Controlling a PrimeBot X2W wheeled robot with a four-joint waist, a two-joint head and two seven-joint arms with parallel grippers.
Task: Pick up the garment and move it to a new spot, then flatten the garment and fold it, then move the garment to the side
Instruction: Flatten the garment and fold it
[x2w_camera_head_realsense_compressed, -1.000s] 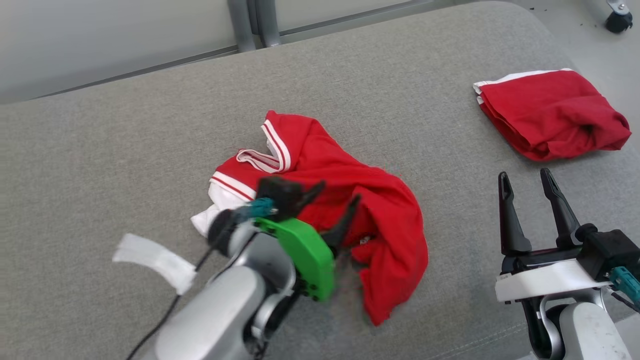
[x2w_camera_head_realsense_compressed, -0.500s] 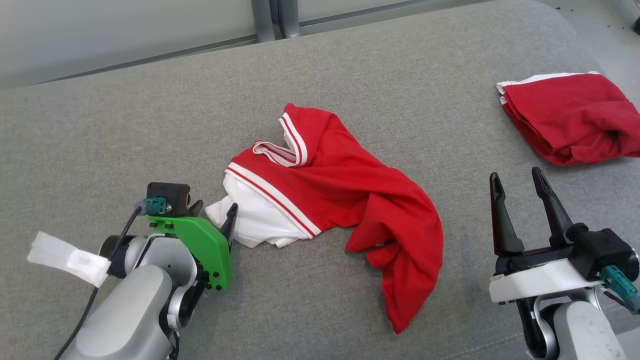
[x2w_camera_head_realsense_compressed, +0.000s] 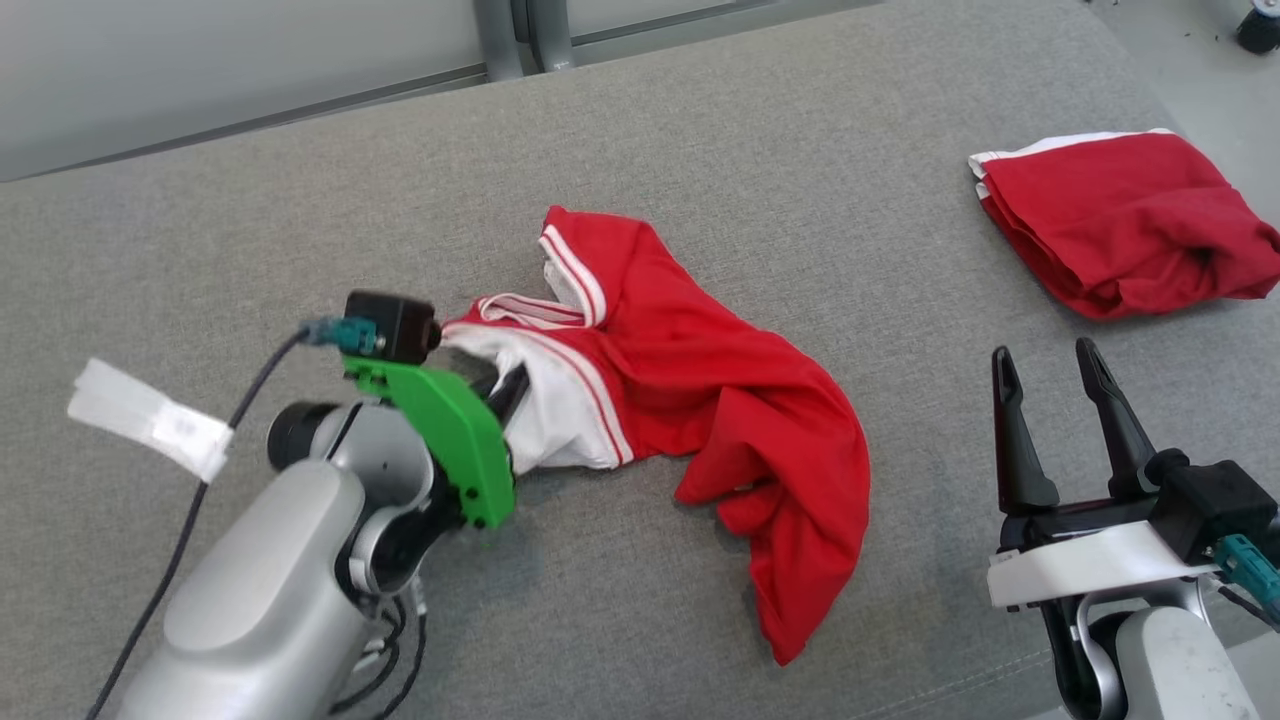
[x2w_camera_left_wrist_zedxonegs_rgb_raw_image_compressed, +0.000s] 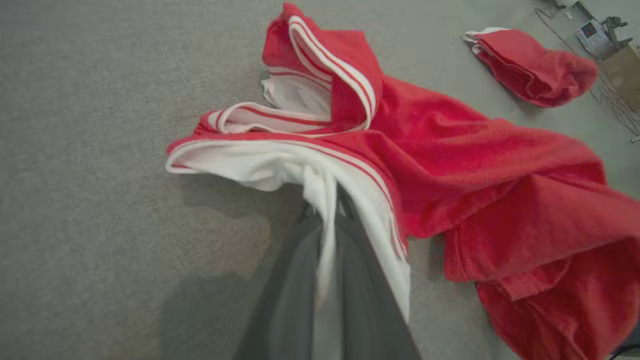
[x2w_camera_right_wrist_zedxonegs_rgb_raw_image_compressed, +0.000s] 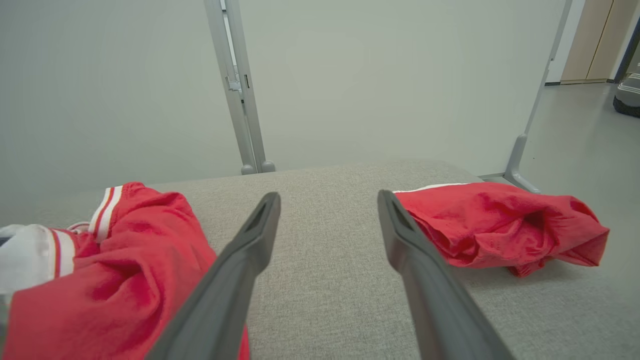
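The garment (x2w_camera_head_realsense_compressed: 700, 400) is a red shirt with white striped trim and a white panel, crumpled in the middle of the grey cushion (x2w_camera_head_realsense_compressed: 300, 230). My left gripper (x2w_camera_head_realsense_compressed: 510, 385) is at its left edge, shut on the white fabric. In the left wrist view, the white cloth runs pinched between the dark fingers (x2w_camera_left_wrist_zedxonegs_rgb_raw_image_compressed: 350, 240) of my left gripper (x2w_camera_left_wrist_zedxonegs_rgb_raw_image_compressed: 325, 200), and the red body of the garment (x2w_camera_left_wrist_zedxonegs_rgb_raw_image_compressed: 450, 150) spreads to the right. My right gripper (x2w_camera_head_realsense_compressed: 1045, 352) stands open to the right of the garment, apart from it, with nothing between its fingers (x2w_camera_right_wrist_zedxonegs_rgb_raw_image_compressed: 240, 260).
A second red garment (x2w_camera_head_realsense_compressed: 1120, 220), folded, lies at the cushion's far right near the edge. A white tag (x2w_camera_head_realsense_compressed: 150, 420) hangs on the left arm's cable. Grey frame posts (x2w_camera_head_realsense_compressed: 510, 40) and a pale wall stand behind the cushion.
My left gripper went from open beside the white edge to shut on it, and that edge has risen and bunched. The right arm has stayed put. The camera shifted slightly.
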